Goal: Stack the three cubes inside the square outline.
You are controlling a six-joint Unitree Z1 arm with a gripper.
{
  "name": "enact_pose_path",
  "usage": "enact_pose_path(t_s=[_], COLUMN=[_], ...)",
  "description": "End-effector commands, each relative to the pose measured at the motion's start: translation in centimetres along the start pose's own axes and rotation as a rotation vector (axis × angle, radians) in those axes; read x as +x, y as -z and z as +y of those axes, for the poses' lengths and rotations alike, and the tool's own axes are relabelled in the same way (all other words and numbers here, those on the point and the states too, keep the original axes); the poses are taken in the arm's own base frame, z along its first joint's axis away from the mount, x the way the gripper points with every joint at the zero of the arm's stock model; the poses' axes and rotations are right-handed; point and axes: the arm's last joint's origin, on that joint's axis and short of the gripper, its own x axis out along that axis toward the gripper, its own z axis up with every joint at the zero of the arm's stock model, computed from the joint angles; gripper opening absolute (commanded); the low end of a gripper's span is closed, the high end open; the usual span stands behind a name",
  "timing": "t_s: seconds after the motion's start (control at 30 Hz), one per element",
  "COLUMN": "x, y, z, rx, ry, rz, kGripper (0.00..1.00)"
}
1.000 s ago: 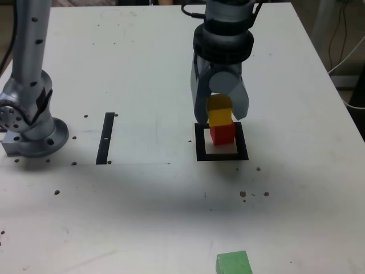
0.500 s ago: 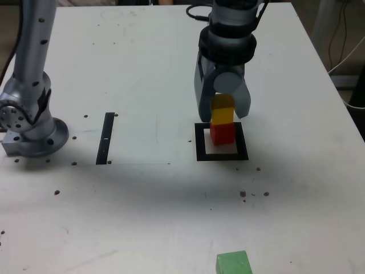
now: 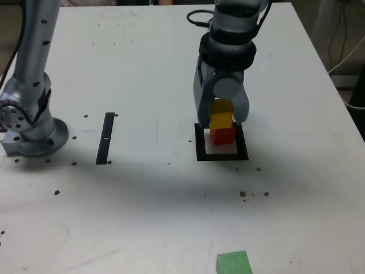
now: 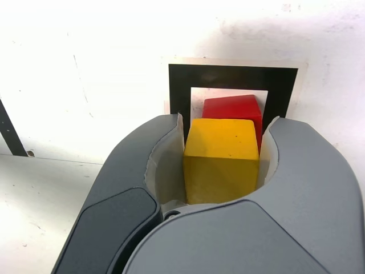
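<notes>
The yellow cube (image 3: 221, 121) rests on the red cube (image 3: 223, 136), which stands inside the square outline (image 3: 199, 149) toward its far side. My gripper (image 3: 221, 118) comes down from above, shut on the yellow cube. In the wrist view the yellow cube (image 4: 221, 160) sits between the grey fingers (image 4: 165, 165) of the gripper (image 4: 224, 128). Beyond it there, the red cube (image 4: 232, 107) shows inside the square outline (image 4: 178, 91). The green cube (image 3: 234, 264) lies alone at the table's near edge, far from the gripper.
A thin black strip (image 3: 106, 138) lies on the white table (image 3: 142, 200) to the exterior view's left of the outline. The arm's base (image 3: 31, 131) stands at the far left. Cables (image 3: 348, 51) hang beyond the table's right edge.
The gripper has shifted slightly to the exterior view's right and lowered the yellow cube a little onto the red cube. The green cube has not moved.
</notes>
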Motion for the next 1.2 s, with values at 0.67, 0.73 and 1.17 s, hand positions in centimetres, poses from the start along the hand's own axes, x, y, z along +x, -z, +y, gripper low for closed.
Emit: enact_pose_path(t_s=[0.67, 0.73, 1.17], x=[1.2, 1.2, -3.3], y=[-0.3, 0.0, 4.3], z=[-0.2, -0.1, -1.6], rx=[0.017, 0.011, -0.008], ry=[0.020, 0.021, -0.023], rz=[-0.003, 0.001, -0.149], kGripper=[0.99, 0.99, 1.00])
